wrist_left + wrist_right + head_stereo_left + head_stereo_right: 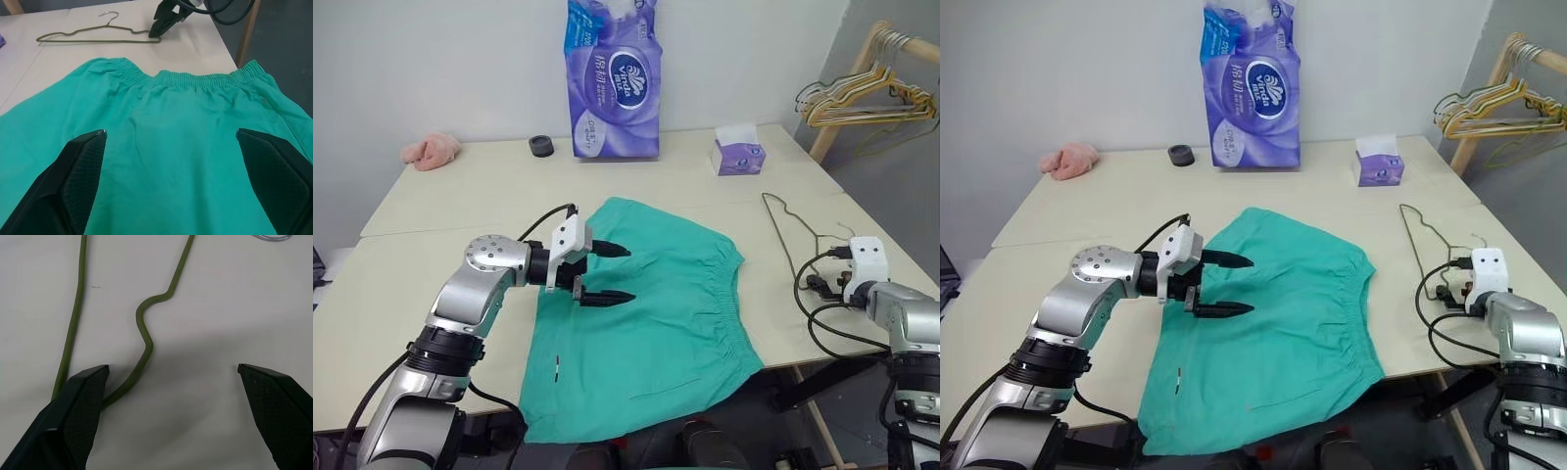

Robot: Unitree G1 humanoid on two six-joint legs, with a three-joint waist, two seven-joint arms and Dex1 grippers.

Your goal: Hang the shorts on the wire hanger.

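— Where do things stand?

— My right gripper (171,396) is released, fingers spread over the wire hanger (144,338); its notched arm runs just beside my left-hand finger (80,406). My left gripper (607,273) hangs slack-jawed above the shorts (646,323).

— How to do it well?

— Centre the wire between my fingers, then close low.

— Its lie?

— Long axis runs away from me, hook pointing right; the shorts' waistband faces the hanger.

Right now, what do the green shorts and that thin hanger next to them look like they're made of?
The shorts: soft woven fabric, matte teal, judging by the wrinkles and the gathered elastic waistband. The wire hanger: thin bent wire, probably metal, with a dull olive-gold coating; its kinks hold sharp shape.
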